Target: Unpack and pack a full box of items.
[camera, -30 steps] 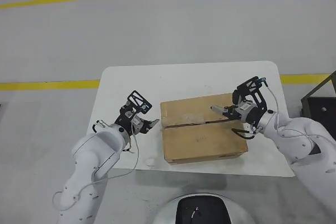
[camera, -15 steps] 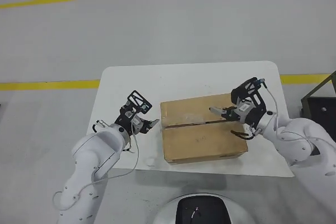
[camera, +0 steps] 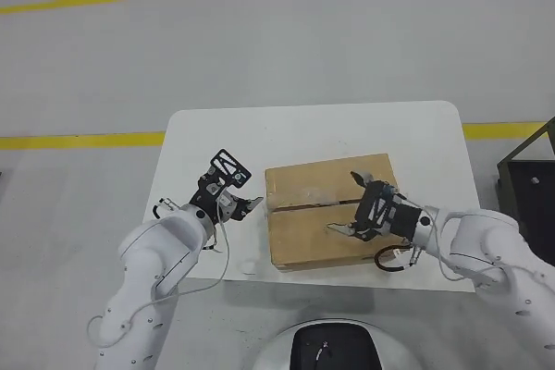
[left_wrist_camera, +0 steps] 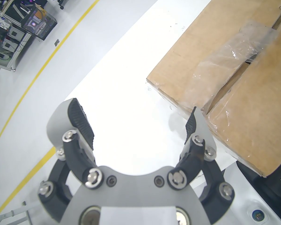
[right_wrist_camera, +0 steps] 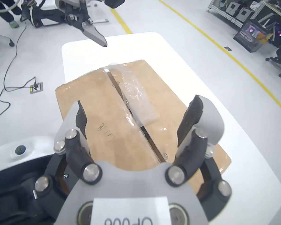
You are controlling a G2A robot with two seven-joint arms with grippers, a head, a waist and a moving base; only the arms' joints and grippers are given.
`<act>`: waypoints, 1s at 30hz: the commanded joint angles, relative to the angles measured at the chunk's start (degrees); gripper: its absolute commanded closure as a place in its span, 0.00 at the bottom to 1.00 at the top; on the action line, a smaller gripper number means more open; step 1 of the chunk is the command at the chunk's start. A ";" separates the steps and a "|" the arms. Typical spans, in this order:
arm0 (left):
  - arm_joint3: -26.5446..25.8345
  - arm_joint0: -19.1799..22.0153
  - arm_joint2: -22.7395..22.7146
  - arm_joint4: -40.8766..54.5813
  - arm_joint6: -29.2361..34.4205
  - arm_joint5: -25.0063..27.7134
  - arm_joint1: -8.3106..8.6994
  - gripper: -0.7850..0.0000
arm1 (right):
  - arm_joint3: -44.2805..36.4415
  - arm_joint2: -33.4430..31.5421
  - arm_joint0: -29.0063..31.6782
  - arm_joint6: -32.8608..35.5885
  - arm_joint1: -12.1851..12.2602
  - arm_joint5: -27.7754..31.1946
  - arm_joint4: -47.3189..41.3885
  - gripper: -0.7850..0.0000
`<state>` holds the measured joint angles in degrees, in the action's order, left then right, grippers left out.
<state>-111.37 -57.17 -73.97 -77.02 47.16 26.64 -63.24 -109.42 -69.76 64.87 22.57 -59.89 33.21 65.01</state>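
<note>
One box (camera: 333, 213) sits on one white table (camera: 314, 125), shut, its two top flaps meeting at a single seam (right_wrist_camera: 131, 115) that runs the length of the lid.

The right gripper (right_wrist_camera: 138, 108) hangs directly over the box with nothing in it. Its two fingers are spread wide and straddle the seam, one finger above each flap. The lid lies just beneath the fingertips; whether they touch the cardboard cannot be told. About half of the box stretches ahead of this gripper, and the rest of it lies behind the fingers.

The left gripper (left_wrist_camera: 133, 111) is off the box, above bare table, at the opposite end. Its two fingers are also parted and empty. The box's end wall lies just ahead of it and to one side, with one fingertip close by the corner where the seam comes out. Contact there cannot be made out.

One strip of clear tape (left_wrist_camera: 227, 64), wrinkled, crosses the seam at the end next to the left gripper, reaching back about level with the right gripper's fingertips.
</note>
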 commanded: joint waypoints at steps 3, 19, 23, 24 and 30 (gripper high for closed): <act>0.00 0.00 0.00 0.00 0.00 0.00 0.00 0.00 | 1.42 2.81 -2.10 1.83 -0.42 -0.15 1.79 0.00; 0.00 0.00 0.00 0.00 0.00 0.00 0.00 0.00 | 10.21 14.57 -14.08 10.01 -3.79 -6.52 5.08 1.00; 0.00 0.00 0.00 0.00 0.00 0.00 0.00 0.00 | 11.20 14.99 -15.24 12.24 -4.25 -7.91 3.98 1.00; 0.00 0.00 0.00 0.00 0.00 0.00 0.00 0.00 | 11.27 14.96 -15.48 12.49 -4.33 -7.96 3.67 1.00; 0.00 0.00 0.00 0.00 0.00 0.00 0.00 0.00 | 10.19 12.75 -15.10 14.34 -4.43 -10.35 -0.23 1.00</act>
<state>-111.37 -57.17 -73.97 -77.02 47.16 26.64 -63.24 -99.01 -56.45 49.44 36.74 -64.34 23.51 65.92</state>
